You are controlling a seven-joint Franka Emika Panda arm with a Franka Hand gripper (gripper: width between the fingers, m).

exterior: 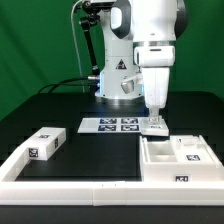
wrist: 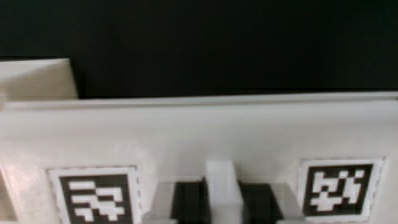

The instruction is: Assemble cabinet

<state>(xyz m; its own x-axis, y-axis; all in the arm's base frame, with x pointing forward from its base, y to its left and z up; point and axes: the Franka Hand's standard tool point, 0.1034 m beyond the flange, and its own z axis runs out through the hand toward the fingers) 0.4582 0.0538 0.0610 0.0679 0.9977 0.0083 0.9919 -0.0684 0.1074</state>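
Note:
My gripper (exterior: 155, 121) points straight down, just to the exterior view's right of the marker board (exterior: 109, 125). It is shut on a small white tagged cabinet panel (exterior: 156, 128) that is lifted above the table. In the wrist view the panel (wrist: 196, 125) spans the picture with a tag at each side. Its narrow white rib fills the gap of the gripper (wrist: 221, 203) between the dark fingers (wrist: 183, 202). The open white cabinet box (exterior: 157, 160) lies at the front right with white pieces inside. Another white tagged cabinet block (exterior: 45, 143) lies at the left.
A long white border rail (exterior: 70, 186) runs along the front and up the left side. The arm's base (exterior: 118, 85) stands behind the marker board, with a cable off to the exterior view's left. In the wrist view a pale flat shape (wrist: 36, 80) shows beyond the panel.

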